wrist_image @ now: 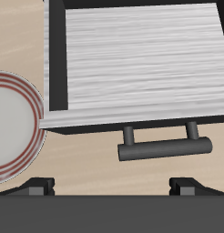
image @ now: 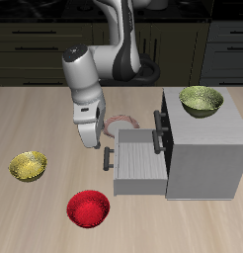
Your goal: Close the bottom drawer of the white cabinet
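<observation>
The bottom drawer stands pulled out of the white cabinet toward the table's middle, its tray empty. The gripper hangs before the dark bar handle, fingers spread, apparently placed to push the front panel shut.

The white cabinet, a boxy light grey unit with stacked drawer fronts and dark bar handles, stands upright on the wooden table. Its bottom drawer is pulled well out, an empty pale tray with a flat front panel and a dark bar handle.
</observation>
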Motion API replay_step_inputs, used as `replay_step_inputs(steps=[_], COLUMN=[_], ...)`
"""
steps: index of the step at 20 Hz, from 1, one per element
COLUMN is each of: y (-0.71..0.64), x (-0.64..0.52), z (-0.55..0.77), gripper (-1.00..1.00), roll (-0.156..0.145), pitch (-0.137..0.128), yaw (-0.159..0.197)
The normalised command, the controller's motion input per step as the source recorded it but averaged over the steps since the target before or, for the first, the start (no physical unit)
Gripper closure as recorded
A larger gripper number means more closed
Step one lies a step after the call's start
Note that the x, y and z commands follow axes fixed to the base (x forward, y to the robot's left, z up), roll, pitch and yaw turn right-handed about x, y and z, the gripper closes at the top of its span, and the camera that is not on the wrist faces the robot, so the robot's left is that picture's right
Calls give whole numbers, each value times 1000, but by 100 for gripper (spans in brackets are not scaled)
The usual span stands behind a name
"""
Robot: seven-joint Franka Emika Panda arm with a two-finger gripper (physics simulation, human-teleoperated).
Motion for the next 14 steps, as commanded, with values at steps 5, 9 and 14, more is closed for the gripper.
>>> replay_step_inputs(steps=[5, 9, 14], y=[40, -2, -70], x=[7, -30, -32], z=[-129, -167, -163], gripper=[-100, -100, -100], roll=[8, 0, -8], pitch=[7, 20, 12], yaw=[-17, -34, -20])
